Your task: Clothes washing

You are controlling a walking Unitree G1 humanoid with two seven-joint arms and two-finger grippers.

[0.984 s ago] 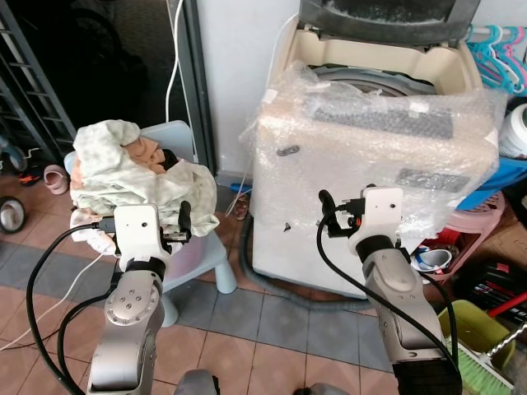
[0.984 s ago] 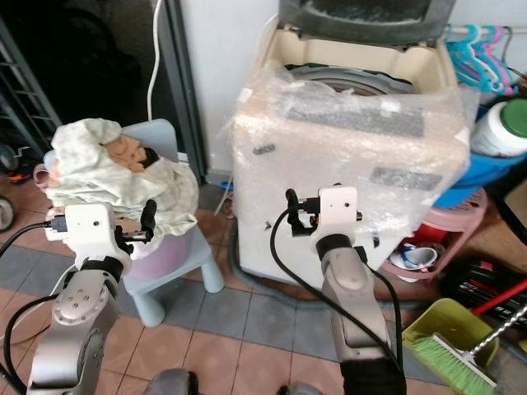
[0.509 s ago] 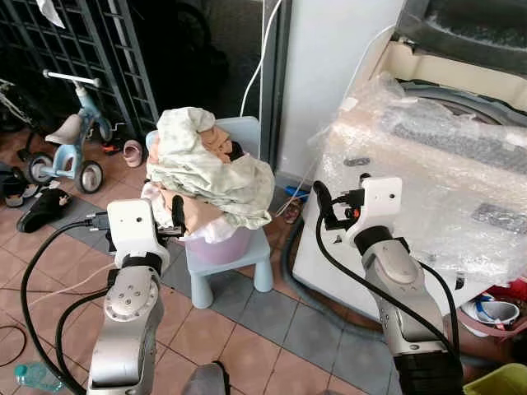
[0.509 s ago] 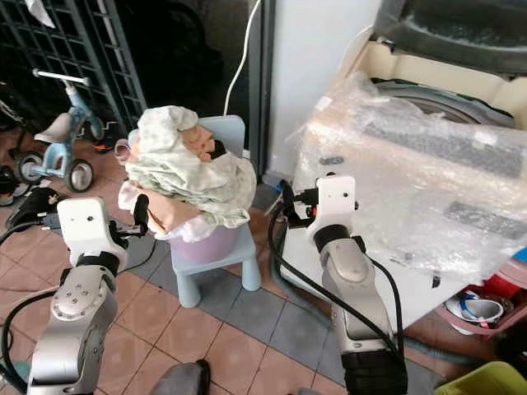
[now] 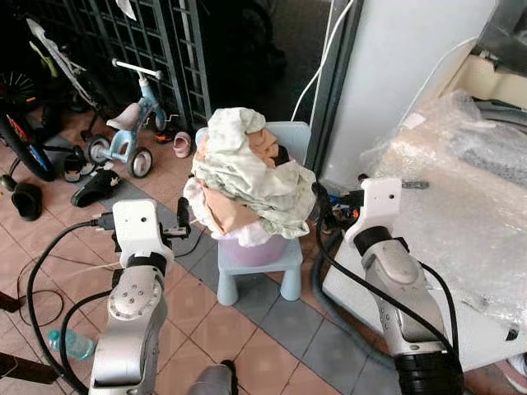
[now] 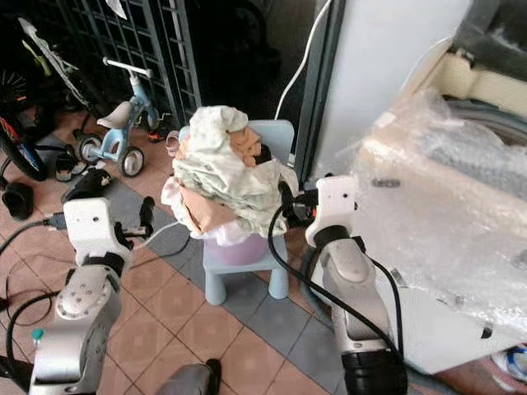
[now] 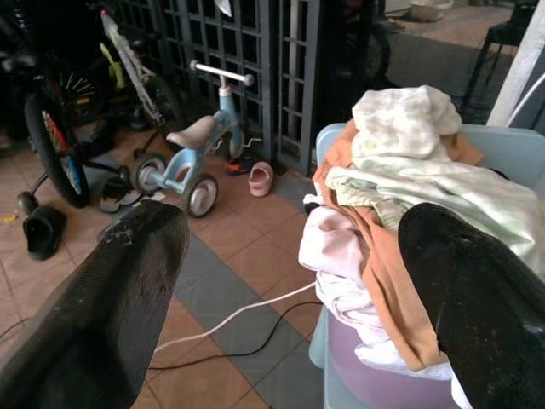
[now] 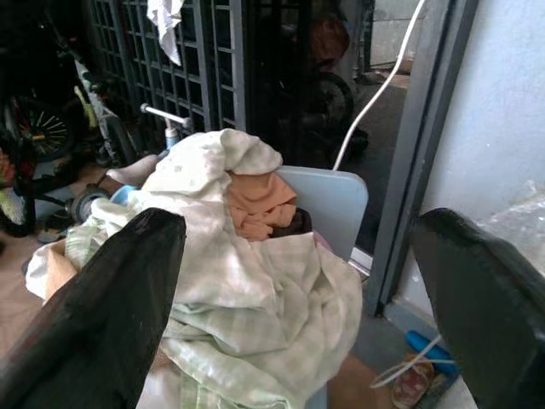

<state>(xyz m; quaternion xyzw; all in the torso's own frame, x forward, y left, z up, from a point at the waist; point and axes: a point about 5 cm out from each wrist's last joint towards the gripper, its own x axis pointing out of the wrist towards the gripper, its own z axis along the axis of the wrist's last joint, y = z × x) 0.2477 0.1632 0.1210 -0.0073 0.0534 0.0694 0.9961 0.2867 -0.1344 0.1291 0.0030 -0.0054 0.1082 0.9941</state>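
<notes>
Left eye view: a pile of clothes (image 5: 247, 177) sits on a small blue chair (image 5: 255, 263). Both jaws gape wide, holding nothing: left gripper (image 5: 183, 220) beside the chair, right gripper (image 5: 323, 206) clear of the pile.

Crumpled cloth laundry (image 5: 251, 177), matt plastic chair (image 5: 284, 262), glossy bubble wrap (image 5: 461, 206)

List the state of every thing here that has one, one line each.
pile of clothes: heaped high over its tub, untouched.
lilac tub: standing on the chair.
light blue chair: upright on the tiles.
washing machine: wrapped in bubble wrap.
left gripper: open, empty.
right gripper: open, empty.
</notes>
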